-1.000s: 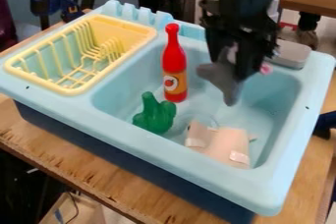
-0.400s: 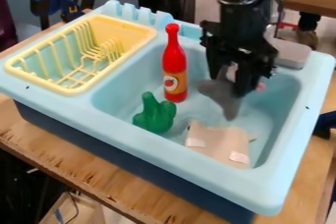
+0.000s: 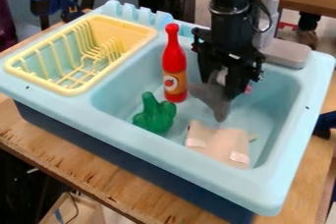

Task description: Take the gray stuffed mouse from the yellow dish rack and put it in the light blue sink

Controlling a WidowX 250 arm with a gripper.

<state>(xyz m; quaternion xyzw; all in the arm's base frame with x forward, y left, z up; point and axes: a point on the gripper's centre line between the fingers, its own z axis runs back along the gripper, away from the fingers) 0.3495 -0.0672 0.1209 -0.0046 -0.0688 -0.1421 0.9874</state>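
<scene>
Wooden tabletop (image 3: 141,196) below your setup, grain showing along its front edge; a blue clamp (image 3: 44,3) sits behind, at the upper left of the camera view. On the tabletop you have a toy sink (image 3: 197,181), pale blue above and dark blue below.

Your black gripper (image 3: 224,83) hangs over the basin, pointing down. Fingers: pinching a soft-looking grey toy (image 3: 213,101), whose tapered end points down into the basin. A whitish patch (image 3: 222,76) shows between the fingers, and a small pink spot (image 3: 248,89) just beside them; you cannot tell whether either belongs to the toy.

Contents of the basin, by camera view: a red bottle (image 3: 174,63) with an orange label, upright, to the left of the grey toy; a lumpy green toy (image 3: 154,115) nearer you, below the bottle; a beige, cloth-like piece (image 3: 220,143) with two pale patches, on the basin floor near the front wall.

Left of the basin you see a yellow dish rack (image 3: 77,89) with wire-like slots, set into the sink top. On the back right rim, behind the gripper, sits a rounded grey block (image 3: 289,53) beside a grey upright post (image 3: 271,9).
</scene>
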